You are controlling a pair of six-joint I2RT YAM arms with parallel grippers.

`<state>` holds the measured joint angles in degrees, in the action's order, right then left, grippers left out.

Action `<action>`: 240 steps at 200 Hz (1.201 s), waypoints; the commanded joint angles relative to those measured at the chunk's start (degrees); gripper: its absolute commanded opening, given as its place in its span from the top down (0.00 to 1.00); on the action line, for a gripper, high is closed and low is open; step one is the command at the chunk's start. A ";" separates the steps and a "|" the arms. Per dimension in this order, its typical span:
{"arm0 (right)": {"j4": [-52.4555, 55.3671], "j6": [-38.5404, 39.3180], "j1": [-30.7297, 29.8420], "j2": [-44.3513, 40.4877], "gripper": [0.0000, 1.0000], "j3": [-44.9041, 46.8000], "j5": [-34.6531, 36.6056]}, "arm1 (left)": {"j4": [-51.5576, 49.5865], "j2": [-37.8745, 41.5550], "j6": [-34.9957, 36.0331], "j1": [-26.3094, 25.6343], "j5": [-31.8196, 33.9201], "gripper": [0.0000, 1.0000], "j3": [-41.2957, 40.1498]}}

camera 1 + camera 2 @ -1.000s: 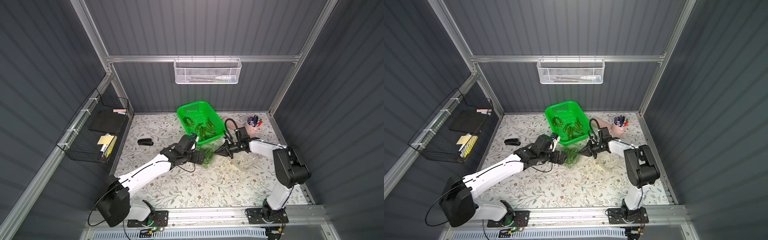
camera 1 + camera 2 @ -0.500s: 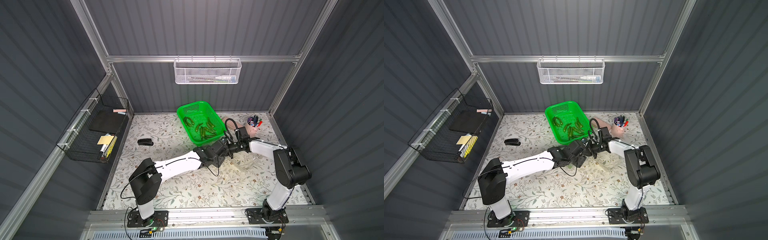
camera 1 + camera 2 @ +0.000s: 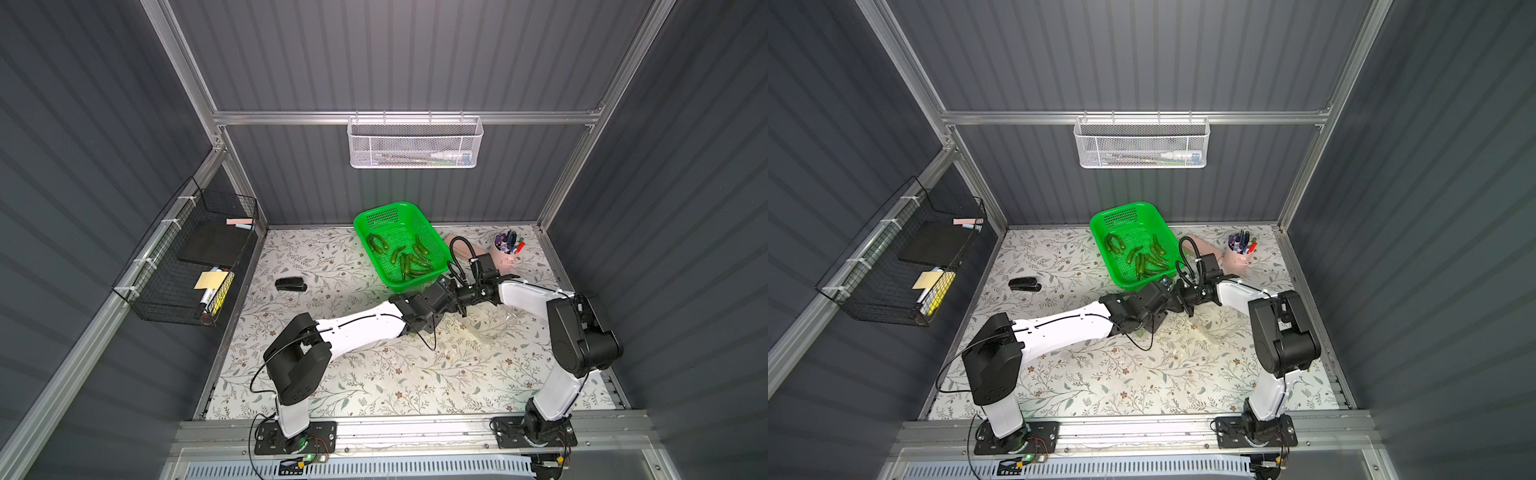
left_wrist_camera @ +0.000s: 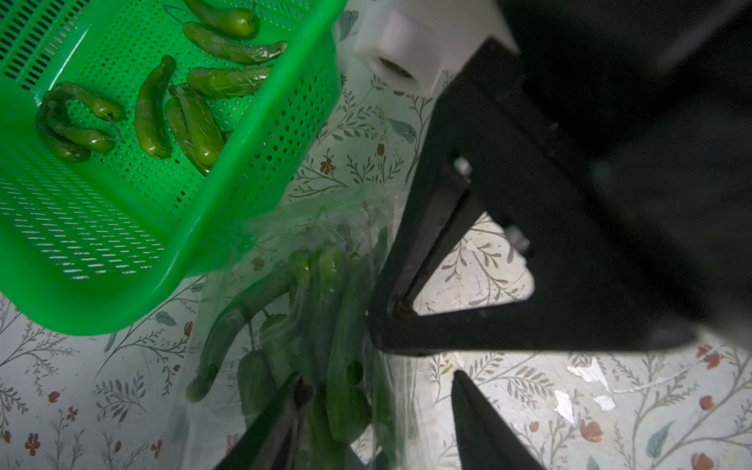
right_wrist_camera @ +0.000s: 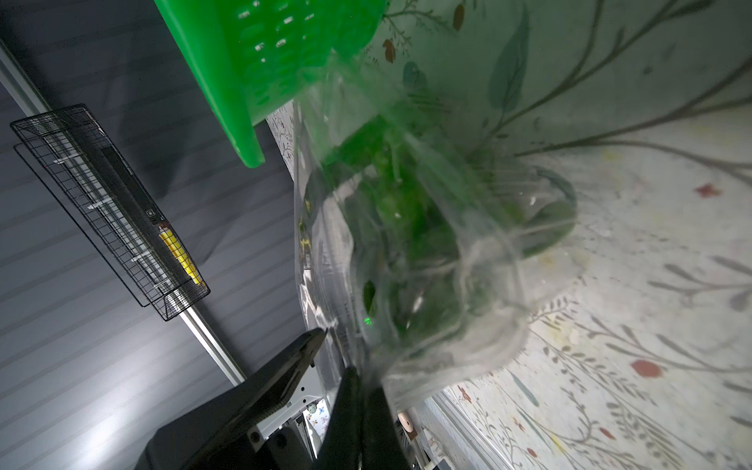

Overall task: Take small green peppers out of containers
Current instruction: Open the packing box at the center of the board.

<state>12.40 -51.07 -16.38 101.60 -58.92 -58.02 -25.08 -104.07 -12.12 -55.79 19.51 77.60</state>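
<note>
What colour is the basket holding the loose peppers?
The basket is bright green, perforated; clearest in the left wrist view.

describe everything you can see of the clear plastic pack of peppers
The clear container is thin, crinkled transparent plastic holding several small green peppers that show through its walls. It sits beside the green basket's corner. The right gripper is shut on its rim; the left gripper hangs over it, jaws apart.

Dim surroundings, bright tabletop (image 3: pixel 374 386); wrist views blurred, perhaps by motion.
</note>
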 commanded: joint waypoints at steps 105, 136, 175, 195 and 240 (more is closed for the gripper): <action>5.97 5.88 0.04 -1.32 1.00 -2.35 0.79 | 1.80 -3.01 -1.78 0.11 -1.32 0.67 2.28; 6.28 6.80 0.05 -1.32 1.00 -2.59 0.42 | 1.26 -5.16 -2.21 0.15 -1.14 0.72 3.24; 8.02 8.47 -0.05 -1.49 1.00 -3.04 0.24 | 1.57 -6.78 -2.83 0.20 -2.20 0.87 4.25; 10.49 10.24 0.03 -1.41 0.95 -3.81 1.01 | 1.90 -6.68 -2.84 0.63 -3.55 0.93 4.24; 11.59 12.76 1.06 -5.37 0.60 -3.25 3.60 | 3.50 -5.88 -2.74 1.58 -7.32 1.00 3.79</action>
<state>21.87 -40.91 -15.77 100.77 -61.30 -53.58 -23.44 -108.75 -14.94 -54.89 15.75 80.84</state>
